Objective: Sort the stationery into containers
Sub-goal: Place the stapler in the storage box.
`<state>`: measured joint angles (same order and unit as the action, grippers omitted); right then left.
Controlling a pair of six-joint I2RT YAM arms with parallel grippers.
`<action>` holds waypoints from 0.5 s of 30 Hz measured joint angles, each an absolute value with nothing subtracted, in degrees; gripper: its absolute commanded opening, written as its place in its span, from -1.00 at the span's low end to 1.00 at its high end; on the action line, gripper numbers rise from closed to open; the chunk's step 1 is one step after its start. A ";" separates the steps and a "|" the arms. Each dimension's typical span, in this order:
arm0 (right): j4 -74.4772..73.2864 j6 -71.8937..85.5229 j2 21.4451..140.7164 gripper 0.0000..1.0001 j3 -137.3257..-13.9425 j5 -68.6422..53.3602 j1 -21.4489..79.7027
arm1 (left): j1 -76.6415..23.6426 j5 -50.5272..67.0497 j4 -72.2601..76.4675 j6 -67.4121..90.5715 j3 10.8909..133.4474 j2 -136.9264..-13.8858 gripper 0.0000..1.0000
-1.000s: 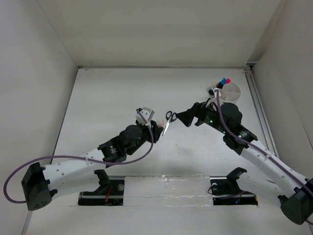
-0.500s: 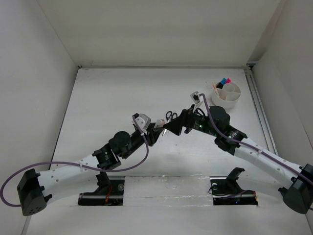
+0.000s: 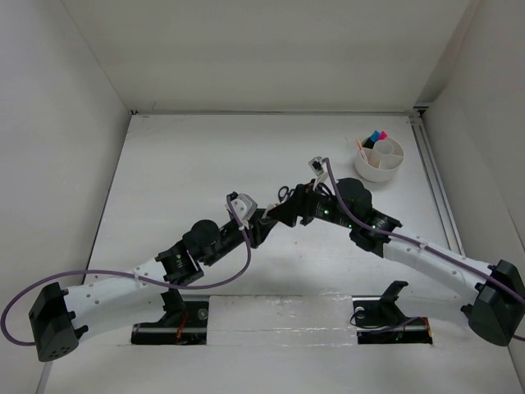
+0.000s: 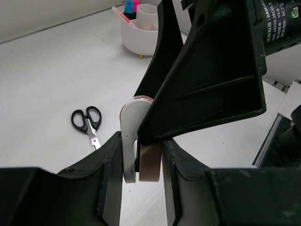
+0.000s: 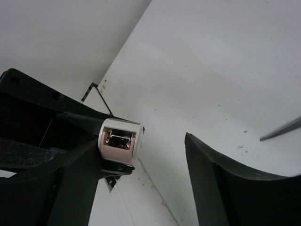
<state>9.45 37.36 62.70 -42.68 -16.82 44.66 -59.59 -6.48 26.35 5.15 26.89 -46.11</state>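
Note:
My left gripper (image 4: 142,146) is shut on a small white-and-pink item (image 4: 149,162) with a metal part in it, held above the table. My right gripper (image 5: 150,150) stands open around that item (image 5: 120,141): one finger is beside it, the other finger (image 5: 235,188) is well apart. In the top view both grippers meet at mid-table, left (image 3: 262,220) and right (image 3: 285,213). Black-handled scissors (image 4: 87,123) lie flat on the table, partly hidden in the top view (image 3: 282,194). The round white tub (image 3: 380,159) at the back right holds markers with pink and blue caps (image 3: 376,136).
The white tub (image 4: 140,34) stands beyond the scissors in the left wrist view, with a thin red pen (image 4: 121,13) leaning out of it. White walls enclose the table on three sides. A scissor blade tip (image 5: 282,128) shows at the right edge of the right wrist view.
The right arm has swung left from near the tub to the left gripper, and its jaws have narrowed around the held item. The left gripper has shifted slightly, keeping its grip.

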 measured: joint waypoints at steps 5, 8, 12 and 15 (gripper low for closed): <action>10.70 37.98 63.31 0.15 -42.68 -16.53 45.84 | -59.59 -5.82 26.37 5.02 26.76 -46.13 -1.00; 11.27 38.04 63.31 -0.64 -42.70 -16.51 46.44 | -59.59 -5.56 26.35 4.95 26.76 -46.70 -1.00; 10.48 38.26 63.48 -1.00 -42.83 -15.27 46.98 | -59.57 -5.93 26.87 4.49 26.76 -48.14 -1.00; 10.57 38.22 63.61 -1.00 -42.83 -15.00 47.00 | -59.59 -6.61 27.03 4.75 26.76 -48.31 -0.25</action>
<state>10.57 38.22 63.61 -42.83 -15.00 47.00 -59.59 -6.61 27.03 4.75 26.76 -48.31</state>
